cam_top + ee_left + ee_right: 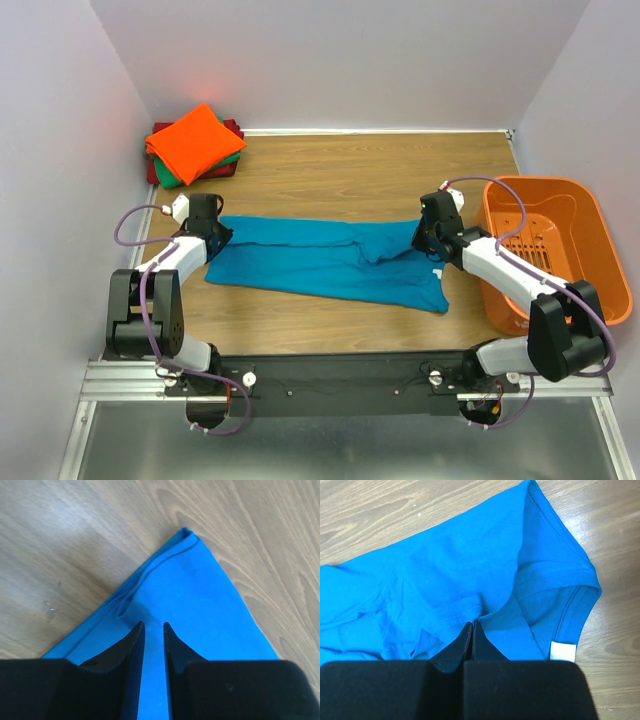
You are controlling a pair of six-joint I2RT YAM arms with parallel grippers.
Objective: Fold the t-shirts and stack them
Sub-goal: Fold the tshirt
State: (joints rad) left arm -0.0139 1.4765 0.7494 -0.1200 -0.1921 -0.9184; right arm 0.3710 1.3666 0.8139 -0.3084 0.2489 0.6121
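**A:** how far along is the folding?

**B:** partway; orange, green and dark red folded shirts (195, 148) are stacked in the far left corner; the teal-blue t-shirt (320, 262) lies mid-table as a long band, so it still needs folding square and stacking

**A:** grippers?

**B:** right gripper (471, 625) has its fingers pressed together on a fold near the collar; left gripper (153, 626) sits over the opposite end, fingers a slit apart; hard to tell if any cloth is in there, looks like none

**A:** room?

**B:** wood-grain table (350, 170), plain pale walls (350, 60) on three sides, orange slotted basket (590, 215) on the right
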